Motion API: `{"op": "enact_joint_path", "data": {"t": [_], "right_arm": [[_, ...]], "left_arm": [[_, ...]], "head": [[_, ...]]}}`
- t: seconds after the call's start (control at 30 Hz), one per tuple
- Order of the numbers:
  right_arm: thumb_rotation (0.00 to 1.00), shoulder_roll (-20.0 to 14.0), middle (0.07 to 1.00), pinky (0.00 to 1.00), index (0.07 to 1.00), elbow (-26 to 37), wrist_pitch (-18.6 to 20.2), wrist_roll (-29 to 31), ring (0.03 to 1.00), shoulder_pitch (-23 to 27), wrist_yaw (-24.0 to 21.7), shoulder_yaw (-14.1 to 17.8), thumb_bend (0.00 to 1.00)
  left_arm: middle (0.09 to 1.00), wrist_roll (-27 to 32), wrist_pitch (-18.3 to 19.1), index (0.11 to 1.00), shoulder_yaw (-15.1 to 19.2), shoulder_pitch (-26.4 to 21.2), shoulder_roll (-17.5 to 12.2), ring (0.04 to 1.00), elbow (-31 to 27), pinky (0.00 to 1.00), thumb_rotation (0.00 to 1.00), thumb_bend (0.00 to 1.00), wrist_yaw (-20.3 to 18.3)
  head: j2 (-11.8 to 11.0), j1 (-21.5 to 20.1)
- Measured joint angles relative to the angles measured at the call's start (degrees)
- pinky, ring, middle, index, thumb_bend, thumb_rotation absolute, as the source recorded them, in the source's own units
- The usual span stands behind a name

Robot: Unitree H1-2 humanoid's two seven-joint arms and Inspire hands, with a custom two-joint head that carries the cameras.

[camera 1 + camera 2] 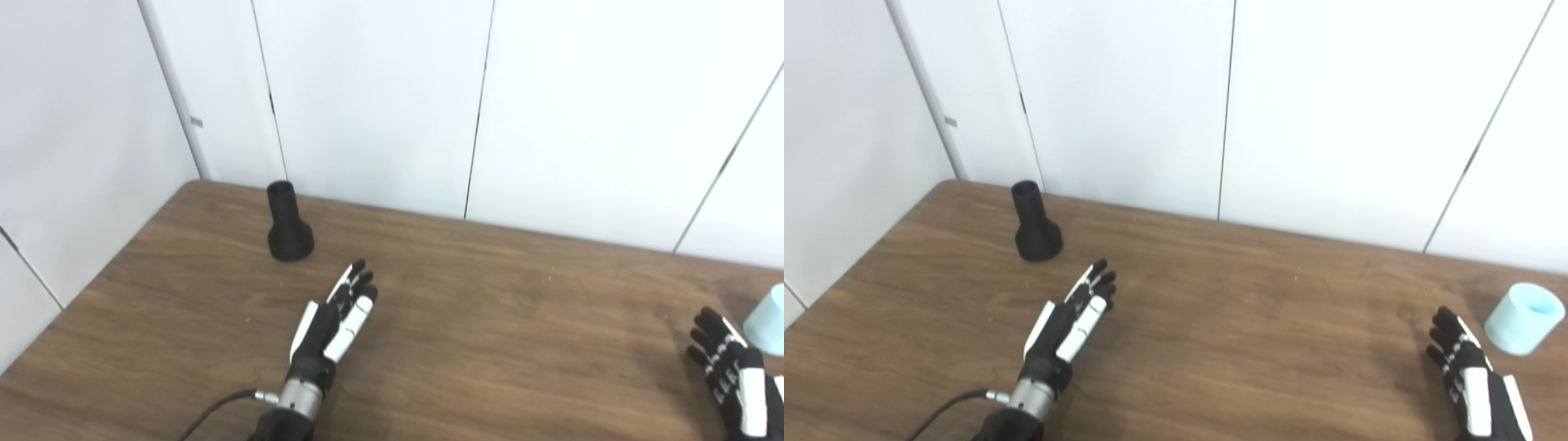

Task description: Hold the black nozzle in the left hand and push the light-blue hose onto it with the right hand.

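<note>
The black nozzle point(287, 225) stands upright on its wide base near the table's far left corner, narrow end up. My left hand point(335, 318) hovers open just in front and to the right of it, fingers straight and pointing toward the wall, a short gap away from the nozzle. The light-blue hose piece point(1523, 317), a short tube, rests on the table at the far right, cut off by the edge in the left eye view. My right hand point(1473, 373) is open with fingers apart, slightly left of and nearer than the hose, not touching it.
The brown wooden table point(490, 318) runs up to white wall panels point(380, 98) at the back and left. A black cable point(211, 413) trails from my left wrist at the bottom edge.
</note>
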State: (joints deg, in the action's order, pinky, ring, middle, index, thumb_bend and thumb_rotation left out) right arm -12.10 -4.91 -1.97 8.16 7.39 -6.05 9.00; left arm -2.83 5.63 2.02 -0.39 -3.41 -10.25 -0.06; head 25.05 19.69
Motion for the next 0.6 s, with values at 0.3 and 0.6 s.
{"op": "enact_joint_path", "data": {"t": [0.3, 0.6], "right_arm": [[0.97, -1.6, 0.929, 0.89, 0.918, -3.4, -4.4, 2.1, 0.933, 1.5, -2.7, 0.6, 0.69], [0.95, -2.0, 0.921, 0.88, 0.905, -4.2, -5.1, 2.7, 0.921, 1.9, -3.1, 1.1, 0.70]], "left_arm": [[0.949, 0.0, -2.3, 0.948, -0.3, 0.0, -0.2, 0.942, 1.5, 0.91, 0.73, 0.44, -0.1], [0.899, -8.5, 0.7, 0.901, 0.7, 1.1, -0.9, 0.895, -5.8, 0.85, 0.37, 0.62, 2.4]], "head": [[-0.3, -0.6], [0.8, -1.0]]}}
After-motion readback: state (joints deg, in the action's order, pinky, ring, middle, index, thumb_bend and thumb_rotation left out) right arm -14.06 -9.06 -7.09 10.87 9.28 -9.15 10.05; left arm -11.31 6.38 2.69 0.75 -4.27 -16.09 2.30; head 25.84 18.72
